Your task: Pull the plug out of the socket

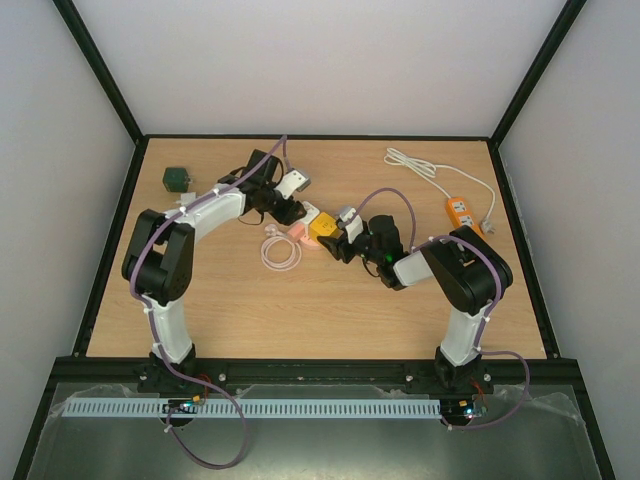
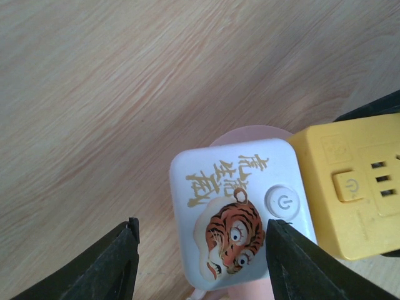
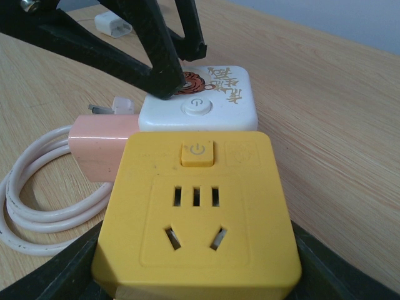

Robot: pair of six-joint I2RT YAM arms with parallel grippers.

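A yellow socket cube [image 3: 200,206] [image 1: 323,227] lies mid-table, and my right gripper [image 3: 197,275] [image 1: 337,238] is shut on its sides. A white plug cube with a tiger print [image 2: 237,206] [image 3: 206,103] is joined to the socket's far face. My left gripper [image 2: 203,228] [image 1: 297,210] is open astride this plug. Its left finger stands clear of the plug and its right finger [image 2: 294,262] is at the plug's edge by the power button. A pink block [image 3: 100,147] with prongs lies against the plug and socket.
A coiled white cable [image 1: 278,250] [image 3: 37,206] runs from the pink block. A green cube [image 1: 178,179] sits at the back left. An orange power strip [image 1: 461,211] with a white cord [image 1: 430,170] lies at the back right. A small white charger [image 3: 114,25] rests beyond.
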